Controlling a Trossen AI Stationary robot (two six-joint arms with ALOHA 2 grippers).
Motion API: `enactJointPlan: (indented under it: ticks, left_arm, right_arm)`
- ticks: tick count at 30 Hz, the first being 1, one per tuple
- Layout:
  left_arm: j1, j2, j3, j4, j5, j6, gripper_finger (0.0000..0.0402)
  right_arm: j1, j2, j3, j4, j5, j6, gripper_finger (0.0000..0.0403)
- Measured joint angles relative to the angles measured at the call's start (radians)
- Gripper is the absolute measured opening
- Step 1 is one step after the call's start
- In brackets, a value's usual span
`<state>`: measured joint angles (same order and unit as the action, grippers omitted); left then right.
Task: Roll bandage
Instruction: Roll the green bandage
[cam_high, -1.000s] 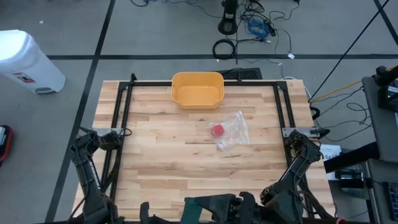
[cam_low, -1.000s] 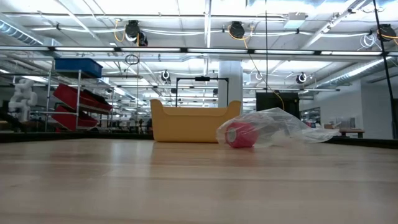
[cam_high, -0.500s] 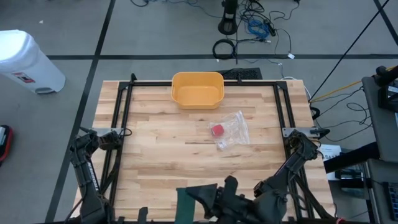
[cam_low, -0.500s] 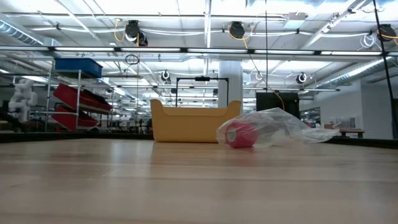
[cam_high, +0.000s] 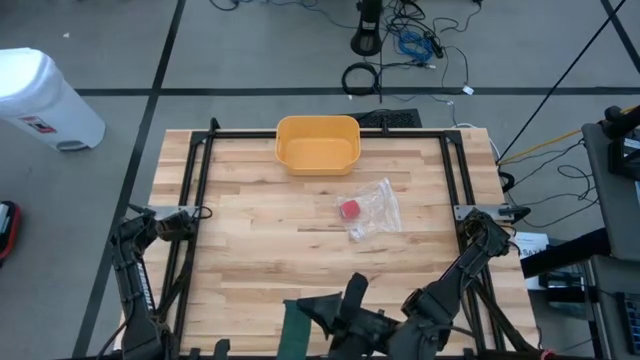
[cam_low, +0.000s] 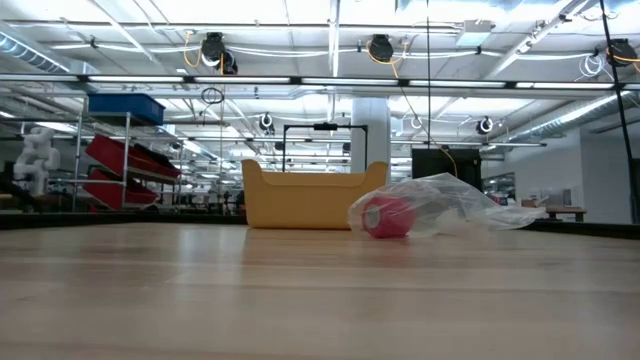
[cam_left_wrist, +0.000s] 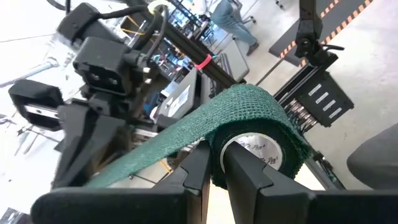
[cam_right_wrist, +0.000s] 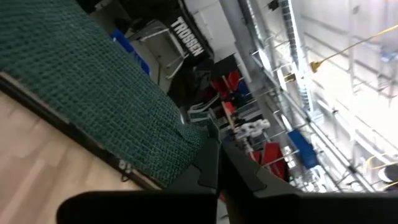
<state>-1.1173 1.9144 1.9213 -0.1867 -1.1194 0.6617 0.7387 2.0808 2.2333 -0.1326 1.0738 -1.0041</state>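
A dark green bandage roll (cam_left_wrist: 261, 134) is held above the table's near edge, and my left gripper (cam_left_wrist: 214, 158) is shut on it. A flat strip (cam_left_wrist: 155, 146) runs from the roll to my right gripper (cam_right_wrist: 214, 148), which is shut on the strip's free end (cam_right_wrist: 186, 140). From above, the green bandage (cam_high: 296, 322) shows at the near edge between both arms, with the right gripper (cam_high: 345, 303) just to its right. The low view shows neither gripper. My left gripper pinches the roll's wall (cam_left_wrist: 216, 146) between its two fingers at the open end face. One finger (cam_left_wrist: 239, 171) seems to reach into the white core, the other (cam_left_wrist: 196, 171) stays outside. The roll is lifted clear of the table. My right gripper pinches the strip's free end (cam_right_wrist: 189, 144) between its shut fingertips, at the cloth's edge. The strip spreads away from the fingers, flat and fairly taut, clear of the table.
A yellow bin (cam_high: 318, 143) stands at the table's far edge. A red roll inside a clear plastic bag (cam_high: 368, 210) lies right of centre and also shows in the low view (cam_low: 388, 216). A black frame (cam_high: 200, 180) runs along the table's sides.
My right gripper has rolled about its own axis, sunk a little and gone toward the table's left, keeping hold of the strip's end. The green bandage has shifted left with it along the near edge. My left gripper has kept its hold on the roll.
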Motion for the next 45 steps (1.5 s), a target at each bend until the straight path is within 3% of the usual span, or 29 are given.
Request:
enactJointPlan:
  ticks: [21, 29, 45]
  left_arm:
    - [-0.013, 0.000, 0.000, 0.011, -0.037, 0.003, 0.0047]
    - [-0.016, 0.000, 0.000, 0.024, 0.000, 0.011, 0.0047]
    - [-0.016, 0.000, 0.000, 0.093, 0.024, 0.032, 0.0047]
  right_arm:
    - [-0.034, 0.000, 0.000, -0.347, -0.013, 0.406, 0.0000]
    - [-0.055, 0.000, 0.000, -0.359, -0.192, 0.498, 0.0002]
    - [-0.061, 0.000, 0.000, -0.358, -0.265, 0.552, 0.0091]
